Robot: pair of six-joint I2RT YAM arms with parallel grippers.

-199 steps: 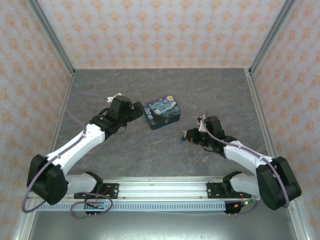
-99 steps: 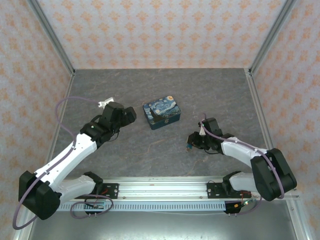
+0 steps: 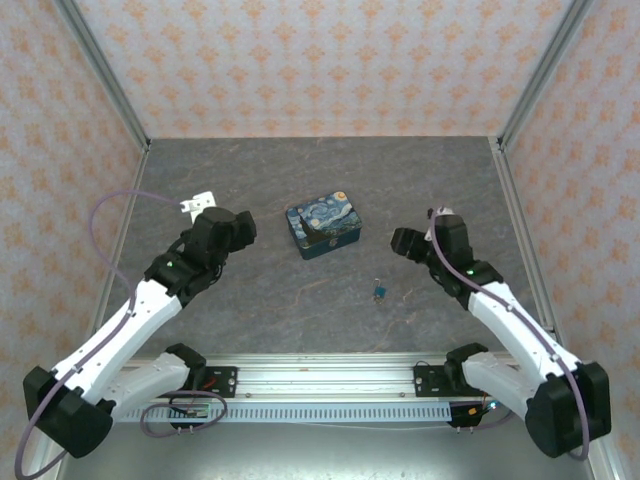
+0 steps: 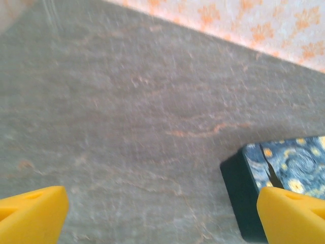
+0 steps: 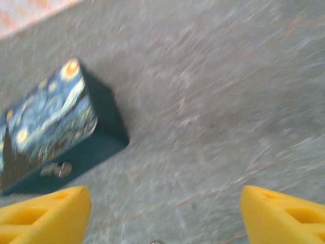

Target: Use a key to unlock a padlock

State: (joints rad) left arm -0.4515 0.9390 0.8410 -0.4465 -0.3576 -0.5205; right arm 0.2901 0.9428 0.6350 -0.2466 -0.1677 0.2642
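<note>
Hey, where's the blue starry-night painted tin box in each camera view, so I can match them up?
Top external: the blue starry-night painted tin box sits mid-table.
Left wrist: the tin is at the lower right edge, cut off.
Right wrist: the tin is at middle left.
Shared landmark: the grey stone-patterned tabletop under it.

There are two grippers, the left gripper [image 3: 249,226] and the right gripper [image 3: 399,241], one starry painted tin [image 3: 324,224], one padlock [image 3: 380,294], one key [image 3: 377,284] and one table [image 3: 290,310].
</note>
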